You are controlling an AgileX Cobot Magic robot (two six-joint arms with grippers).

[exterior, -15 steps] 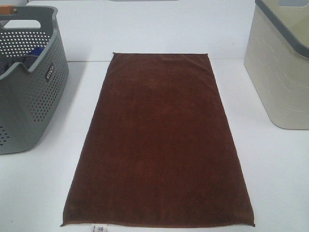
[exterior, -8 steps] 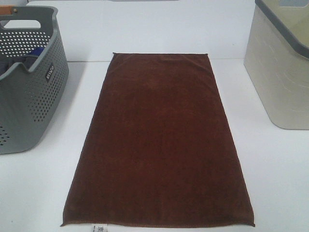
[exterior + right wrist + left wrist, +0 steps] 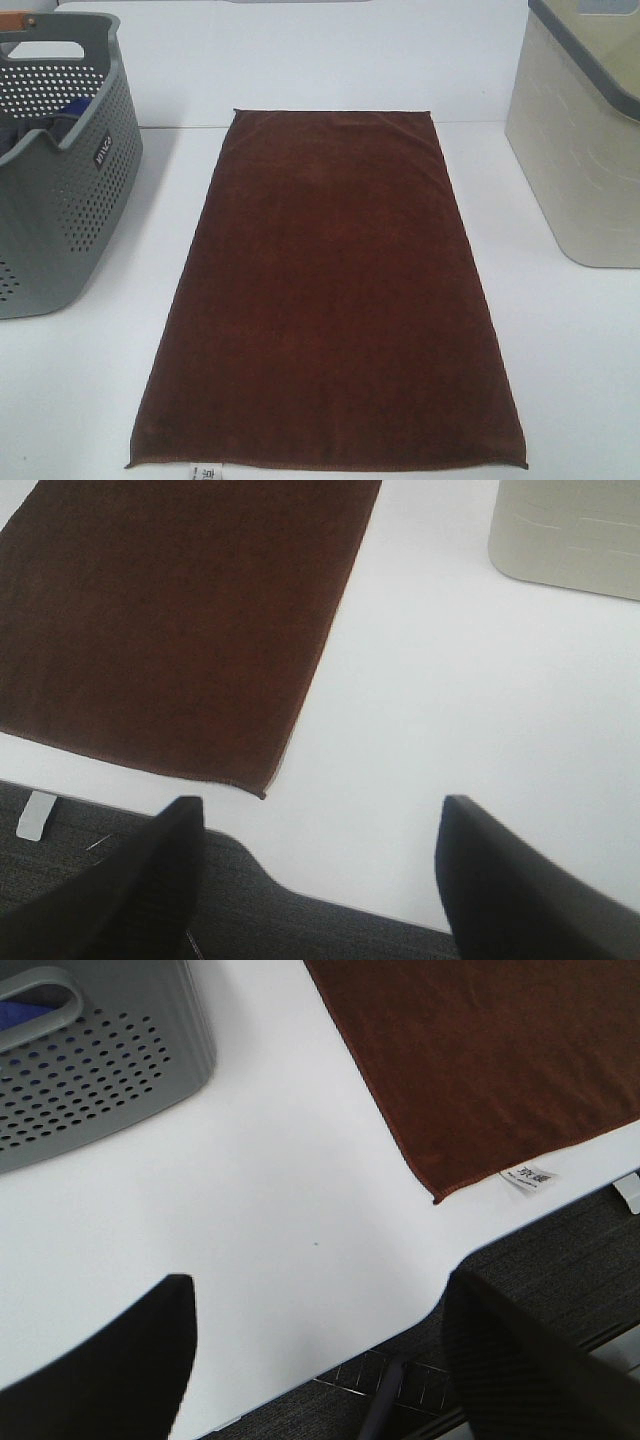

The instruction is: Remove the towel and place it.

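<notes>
The left gripper has its two dark fingers wide apart and holds nothing; it hangs above the bare white table near the front edge, where the dark floor begins. Just beyond it lies one near corner of the towel, with a small white tag on the short hem, and further to the side stands the grey perforated basket. The right gripper is also spread open and empty, above the table edge close to the other near corner of the towel. The beige bin stands well apart from that corner. In the high view no arm is visible. The towel lies flat and fully spread in the middle of the table, long side running away from the front, its tag at the near edge. The grey basket is on the left with some blue and dark cloth inside, and the beige bin is on the right; neither touches the towel.
</notes>
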